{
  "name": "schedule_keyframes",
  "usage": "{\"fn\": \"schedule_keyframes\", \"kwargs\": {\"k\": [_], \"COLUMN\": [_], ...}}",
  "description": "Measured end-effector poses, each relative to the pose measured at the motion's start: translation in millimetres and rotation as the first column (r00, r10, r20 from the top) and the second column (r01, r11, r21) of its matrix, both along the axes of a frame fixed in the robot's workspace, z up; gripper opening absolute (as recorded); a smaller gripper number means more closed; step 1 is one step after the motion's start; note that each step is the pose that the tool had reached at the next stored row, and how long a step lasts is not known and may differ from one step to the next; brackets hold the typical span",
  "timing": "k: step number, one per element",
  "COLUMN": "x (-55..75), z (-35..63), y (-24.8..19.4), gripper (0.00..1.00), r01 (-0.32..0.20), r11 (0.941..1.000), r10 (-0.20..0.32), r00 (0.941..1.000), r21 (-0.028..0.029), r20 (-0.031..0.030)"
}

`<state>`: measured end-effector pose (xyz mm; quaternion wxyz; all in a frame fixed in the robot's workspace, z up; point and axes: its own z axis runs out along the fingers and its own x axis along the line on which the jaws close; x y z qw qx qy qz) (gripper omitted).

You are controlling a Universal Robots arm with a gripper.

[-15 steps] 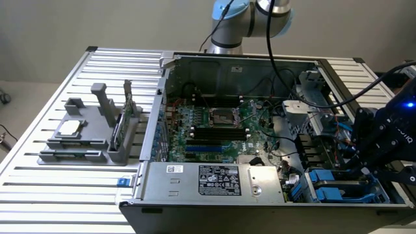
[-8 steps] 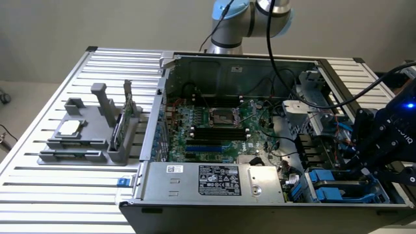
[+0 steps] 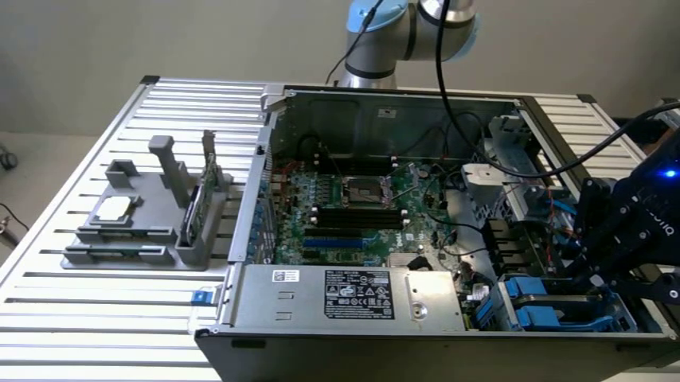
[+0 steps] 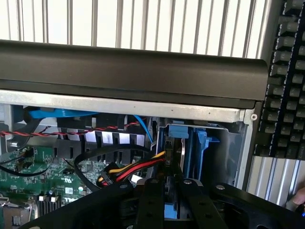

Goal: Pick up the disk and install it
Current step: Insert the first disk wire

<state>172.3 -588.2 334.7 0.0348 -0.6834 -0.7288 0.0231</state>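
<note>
Now, the install step: the gripper (image 4: 170, 187) is clamped on the disk (image 4: 177, 143), held edge-on at the mouth of the drive bay (image 4: 228, 143); seating it looks to need a straight, square push.

Slatted table (image 3: 85, 318) holds an open computer case (image 3: 425, 358) and grey fixture (image 3: 117, 259).

You see the disk (image 4: 188, 148) framed in a blue carrier, a black hand (image 4: 172, 193), a green motherboard (image 3: 351, 207), red, yellow and black wires (image 4: 138, 167), a twisted red-and-black pair (image 4: 71, 130), and a desk (image 3: 64, 318) striped with pale silver slats.
</note>
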Motion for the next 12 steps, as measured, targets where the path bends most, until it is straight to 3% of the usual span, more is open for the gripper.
{"fn": "schedule_keyframes", "kwargs": {"k": [12], "x": [0.9], "z": [-0.6], "y": [0.0], "gripper": [0.18], "r01": [0.0], "r11": [1.0], "r10": [0.0], "r00": [1.0], "r21": [0.0002], "r20": [-0.0038]}}
